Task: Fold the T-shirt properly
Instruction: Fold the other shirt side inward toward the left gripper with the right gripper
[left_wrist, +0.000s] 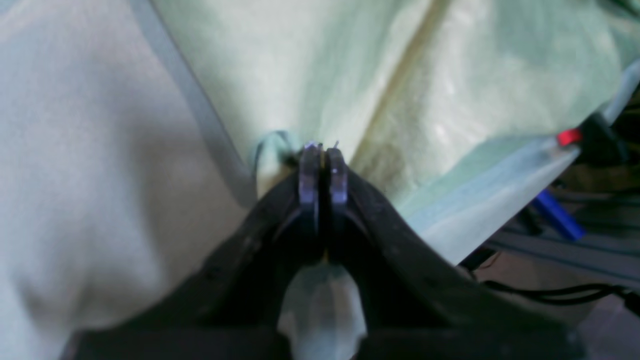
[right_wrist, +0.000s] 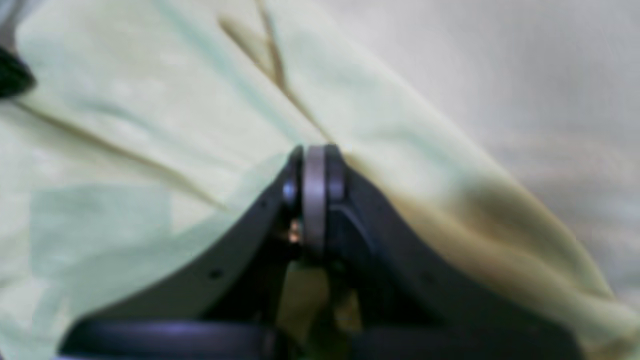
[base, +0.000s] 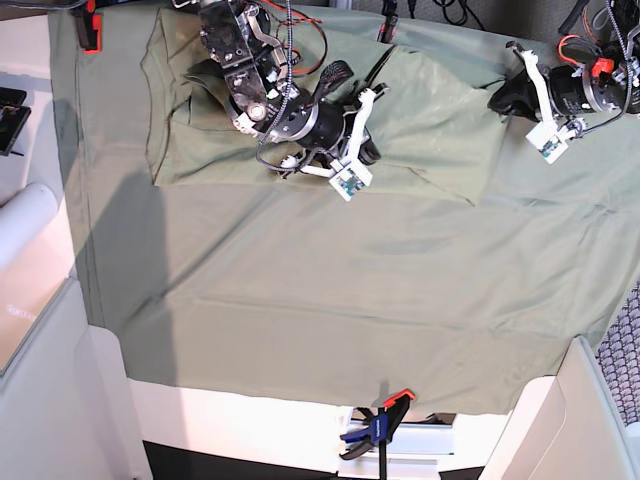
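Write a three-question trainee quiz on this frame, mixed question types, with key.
1. True or false: the T-shirt lies on a larger green cloth covering the table.
2. The left end effector is: A) wide open, B) shut on the T-shirt's fabric, C) out of view.
3. What clamps the cloth at the table's near edge in the base view?

Key: 1 true. 2 B; the right end effector is shut on T-shirt fabric too. 3 A blue and orange clamp.
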